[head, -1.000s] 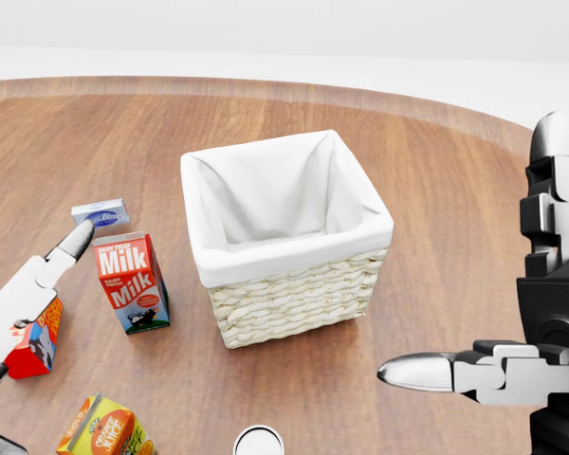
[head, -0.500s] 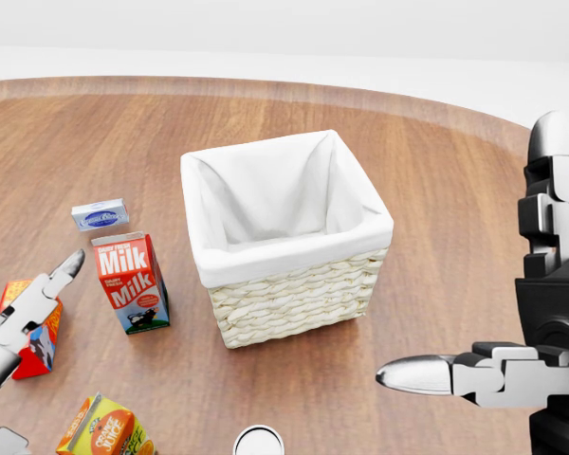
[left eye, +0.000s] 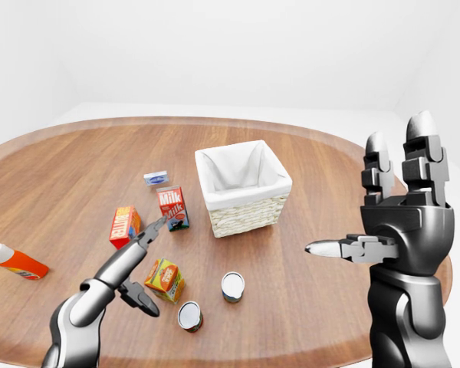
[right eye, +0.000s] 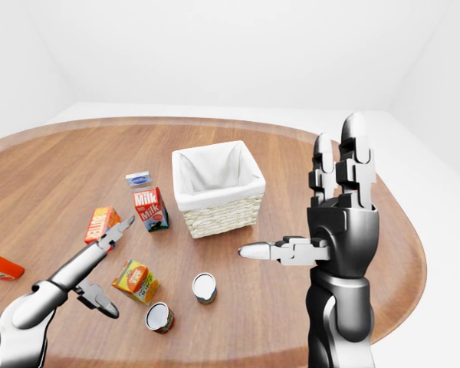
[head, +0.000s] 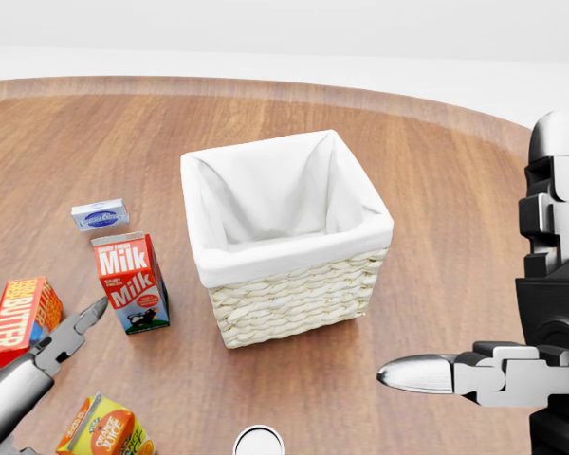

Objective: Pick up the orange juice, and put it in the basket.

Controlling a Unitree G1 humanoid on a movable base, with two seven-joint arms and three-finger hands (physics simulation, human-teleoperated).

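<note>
Wooden table [left eye: 307, 161], white room, wicker basket [left eye: 243, 184]

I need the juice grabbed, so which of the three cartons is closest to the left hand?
The orange juice carton, lying just beside the left hand; the milk carton and butter carton sit farther up the view.

Basket [head: 294, 284] mouth open; milk carton [head: 130, 282] beside.

The orange juice [left eye: 165, 279] carton lies tilted on the wood, well below-left of the upright white-lined wicker basket [left eye: 243, 188].
</note>
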